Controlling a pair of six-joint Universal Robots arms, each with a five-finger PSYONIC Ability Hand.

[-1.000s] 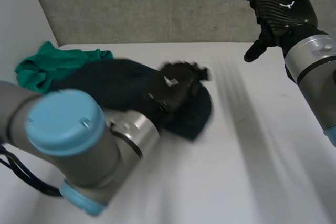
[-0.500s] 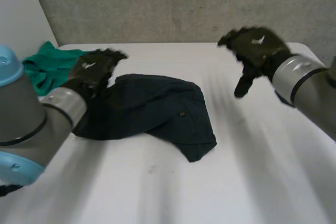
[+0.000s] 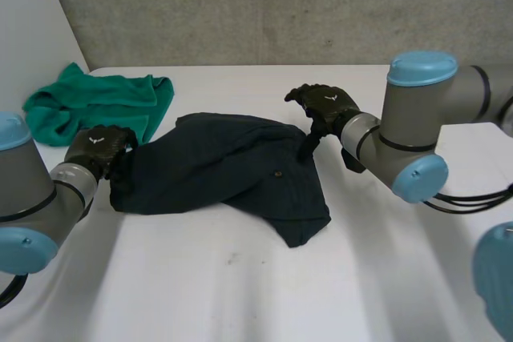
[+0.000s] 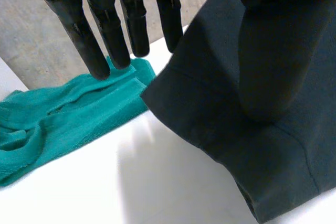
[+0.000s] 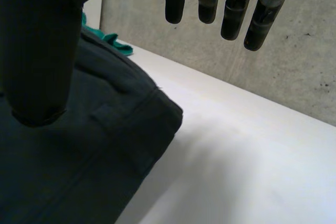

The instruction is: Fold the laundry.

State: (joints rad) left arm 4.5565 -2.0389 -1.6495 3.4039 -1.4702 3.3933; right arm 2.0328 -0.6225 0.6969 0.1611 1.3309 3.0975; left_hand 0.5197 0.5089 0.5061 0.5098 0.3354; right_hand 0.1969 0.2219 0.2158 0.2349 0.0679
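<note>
From my end the room is pretty bare. The table is plain white with a smooth matte top, and it runs right up to a grey concrete wall at the back. That wall is rough and mottled, with a few small dark specks in it. On the left a paler, smooth panel comes in at an angle and meets the concrete in a corner. Light looks soft and even to me, and the shadows on the tabletop are faint and blurry-edged. There's one tiny dark mark on the white surface.
</note>
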